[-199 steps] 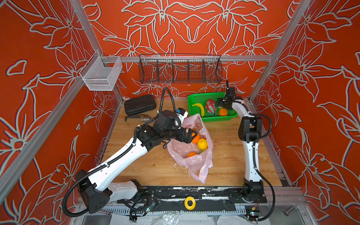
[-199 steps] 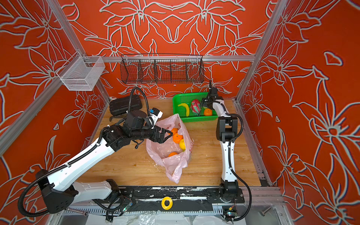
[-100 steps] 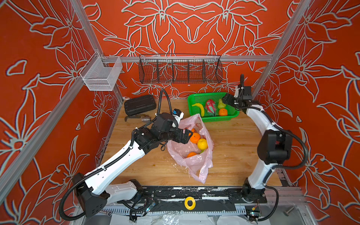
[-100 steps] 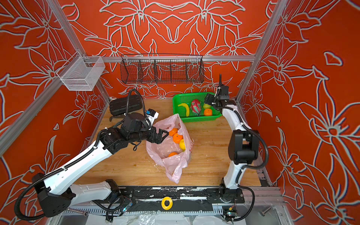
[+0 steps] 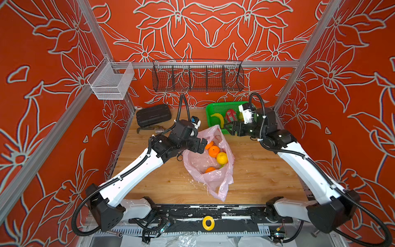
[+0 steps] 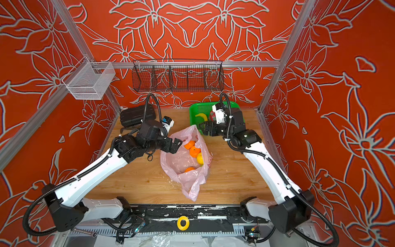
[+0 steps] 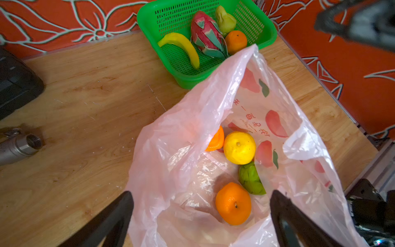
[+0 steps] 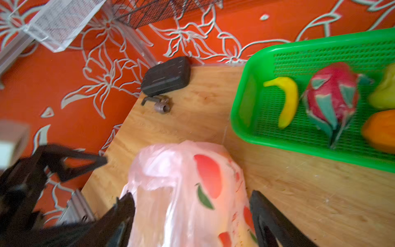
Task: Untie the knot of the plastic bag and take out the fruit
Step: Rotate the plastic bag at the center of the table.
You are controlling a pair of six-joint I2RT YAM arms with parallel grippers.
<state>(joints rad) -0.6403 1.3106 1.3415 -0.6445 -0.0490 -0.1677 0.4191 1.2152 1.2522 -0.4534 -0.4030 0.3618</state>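
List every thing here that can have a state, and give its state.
plastic bag: mouth open, fruit inside
green basket: holds banana, dragon fruit, pear, orange
black case: shut
left hand: open, at the bag's mouth
right hand: open, near the bag's top

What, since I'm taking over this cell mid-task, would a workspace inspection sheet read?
Surface: wooden table, scattered pale flecks.
Job's things: plastic bag lies with mouth open; oranges, yellow citrus and bumpy green fruit inside; dragon fruit, pear and basket orange in green basket.
Clutter: banana in basket; black case; metal fitting; yellow ring on front rail.
Grippers: left gripper open at bag mouth; right gripper open, astride bag's raised top.
Cables: black hoses loop off both arms; no snag seen.
Surroundings: red floral walls; black wire rack, white mesh bin hung on rail.
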